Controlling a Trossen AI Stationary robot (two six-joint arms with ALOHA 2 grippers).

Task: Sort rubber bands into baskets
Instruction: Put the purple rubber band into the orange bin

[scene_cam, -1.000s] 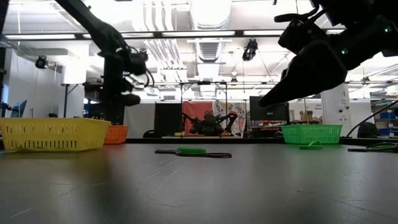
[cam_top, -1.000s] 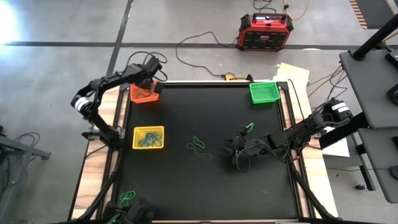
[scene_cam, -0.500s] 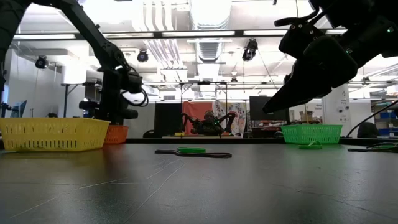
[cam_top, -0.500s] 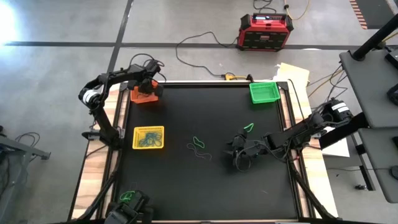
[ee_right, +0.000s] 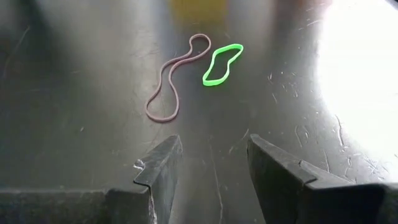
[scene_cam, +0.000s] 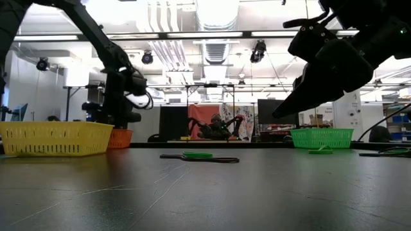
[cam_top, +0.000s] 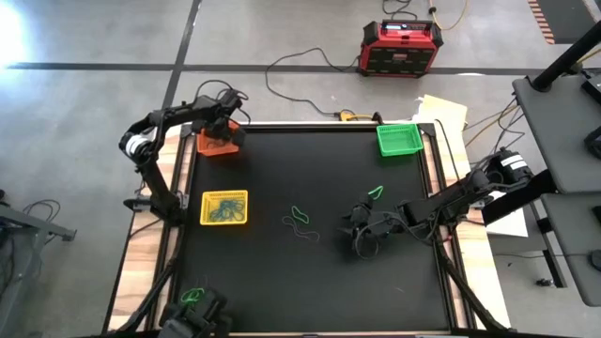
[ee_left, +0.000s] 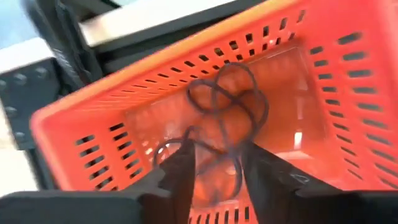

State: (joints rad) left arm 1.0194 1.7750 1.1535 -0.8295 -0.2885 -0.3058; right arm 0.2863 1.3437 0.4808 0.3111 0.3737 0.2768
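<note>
The three baskets are showing as small rectangular mesh trays on the black table [cam_top: 310, 282]. The orange basket [cam_top: 217, 143] is sitting directly under the left gripper [cam_top: 222, 129], the yellow basket [cam_top: 224, 207] is lying near that arm's base, and the green basket [cam_top: 398, 139] is standing at the far corner, well beyond the right gripper [cam_top: 358, 228].

The rubber bands are appearing as thin loops. Dark tangled bands [ee_left: 230, 99] are lying on the orange basket's floor, just ahead of the left fingertips. A heap of green bands [cam_top: 223, 207] is filling the yellow basket. On the open table, a green loop [ee_right: 222, 63] and a brownish elongated loop [ee_right: 172, 84] are lying just beside each other, ahead of the right gripper and apart from it. Another green band [cam_top: 377, 192] is resting between the right gripper and the green basket. A further green loop [cam_top: 192, 295] is lying at the table's near edge.

The left gripper is reaching down into the orange basket with its fingers [ee_left: 181, 171] standing narrowly apart; a dark band is crossing the gap between them, but whether it is gripped cannot be told. The right gripper is hanging low over the table, jaws parted moderately, holding nothing.
</note>
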